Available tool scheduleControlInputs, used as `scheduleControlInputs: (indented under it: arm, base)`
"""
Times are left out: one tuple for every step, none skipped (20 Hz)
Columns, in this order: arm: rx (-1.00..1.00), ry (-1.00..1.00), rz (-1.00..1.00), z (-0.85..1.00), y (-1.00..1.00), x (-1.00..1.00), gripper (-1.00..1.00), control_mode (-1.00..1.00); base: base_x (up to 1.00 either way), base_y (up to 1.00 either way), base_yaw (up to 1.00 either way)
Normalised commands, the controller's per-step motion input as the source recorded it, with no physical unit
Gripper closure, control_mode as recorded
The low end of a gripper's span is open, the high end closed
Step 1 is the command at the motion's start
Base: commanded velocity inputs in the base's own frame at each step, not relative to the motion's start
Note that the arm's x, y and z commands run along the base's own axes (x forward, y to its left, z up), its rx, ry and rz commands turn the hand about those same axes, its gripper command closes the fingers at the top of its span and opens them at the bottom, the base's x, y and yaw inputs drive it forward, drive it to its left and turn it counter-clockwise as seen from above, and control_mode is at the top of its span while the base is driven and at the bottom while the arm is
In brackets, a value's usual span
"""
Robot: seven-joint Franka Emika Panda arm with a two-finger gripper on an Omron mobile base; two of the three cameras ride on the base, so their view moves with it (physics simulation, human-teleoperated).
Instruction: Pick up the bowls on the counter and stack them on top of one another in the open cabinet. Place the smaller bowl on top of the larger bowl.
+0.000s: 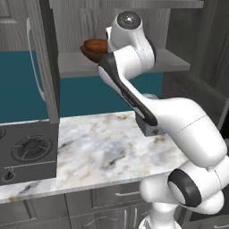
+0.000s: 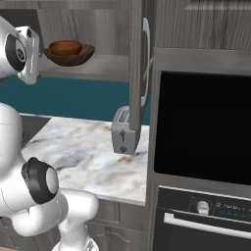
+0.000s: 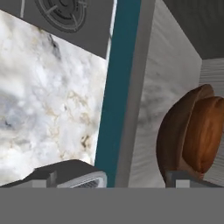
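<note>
Kitchen, marble table with a toaster; smaller bowl nested in larger bowl on open cabinet shelf, tool spread wide, holding nothing.

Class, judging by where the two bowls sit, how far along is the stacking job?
Done: the small bowl sits inside the large bowl on the cabinet shelf. In hand: nothing; the gripper is open beside the stack. Left: nothing on the counter to move; probably just pull the arm back.
</note>
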Motion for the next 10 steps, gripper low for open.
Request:
scheduleControlInputs:
  arm:
    - [0.00, -0.17, 0.00, 0.00, -0.12, -0.58, -1.00, -1.00]
    - [0.00, -0.16, 0.00, 0.00, -0.16, -0.58, -1.00, -1.00]
    - [0.00, -0.15, 0.00, 0.00, -0.14, -0.59, -1.00, -1.00]
    - [0.00, -0.14, 0.00, 0.00, -0.14, -0.58, -1.00, -1.00]
    - [0.00, -0.13, 0.00, 0.00, -0.14, -0.59, -1.00, -1.00]
    - [0.00, -0.13, 0.00, 0.00, -0.13, -0.62, -1.00, -1.00]
    - [0.00, -0.13, 0.00, 0.00, -0.16, -0.61, -1.00, -1.00]
    - [0.00, -0.13, 0.00, 0.00, -0.17, -0.59, -1.00, -1.00]
    - [0.00, -0.11, 0.00, 0.00, -0.18, -0.57, -1.00, -1.00]
    - [0.00, -0.09, 0.00, 0.00, -0.13, -0.56, -1.00, -1.00]
  base:
    - [0.00, 0.00, 0.00]
    - [0.00, 0.00, 0.00]
    - [0.00, 0.00, 0.00]
    - [0.00, 0.00, 0.00]
    - [0.00, 0.00, 0.00]
    - [0.00, 0.00, 0.00]
    - [0.00, 0.00, 0.00]
    - [0.00, 0.00, 0.00]
    - [0.00, 0.00, 0.00]
    - [0.00, 0.00, 0.00]
